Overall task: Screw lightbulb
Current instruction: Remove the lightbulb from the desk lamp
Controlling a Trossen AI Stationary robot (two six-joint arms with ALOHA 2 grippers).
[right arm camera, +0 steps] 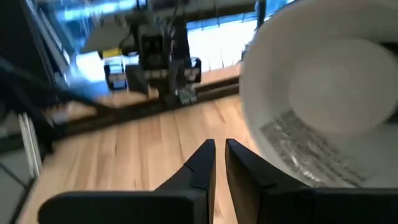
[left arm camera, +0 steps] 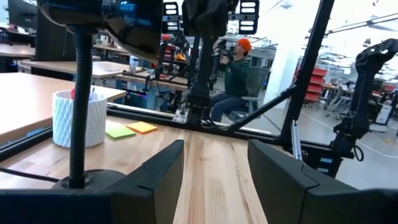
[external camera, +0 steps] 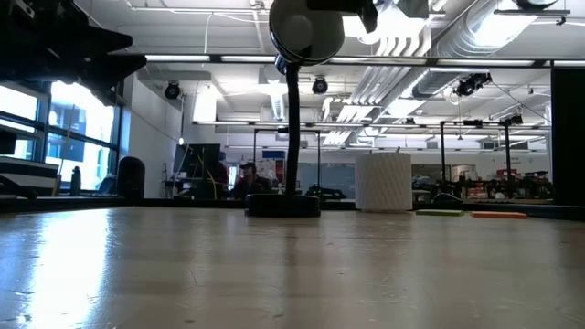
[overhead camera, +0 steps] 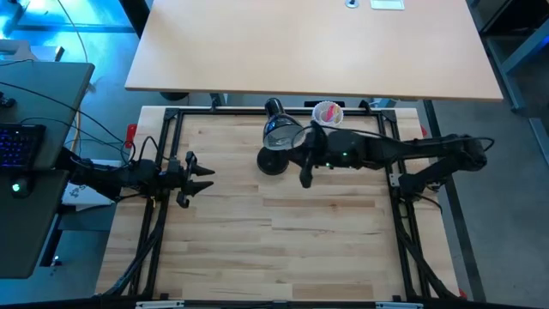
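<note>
A black desk lamp stands at the table's far middle on its round base (overhead camera: 273, 161), its head (overhead camera: 281, 133) raised on a stem (external camera: 292, 119). In the right wrist view the head's white inside (right arm camera: 311, 124) fills the side, with a rounded white shape (right arm camera: 345, 78) in its middle, which I take for the lightbulb. My right gripper (overhead camera: 302, 172) (right arm camera: 219, 158) hangs shut just right of the lamp, close before the head's opening, with nothing between its fingers. At the table's left edge my left gripper (overhead camera: 206, 178) (left arm camera: 214, 149) waits open and points at the lamp.
A white ribbed cup (overhead camera: 328, 113) (external camera: 382, 181) with red things in it stands right of the lamp at the far edge. A green note (external camera: 439, 213) and an orange note (external camera: 498, 215) lie beside it. A person (left arm camera: 233, 68) sits beyond the table. A black frame rail (overhead camera: 257, 112) borders the top.
</note>
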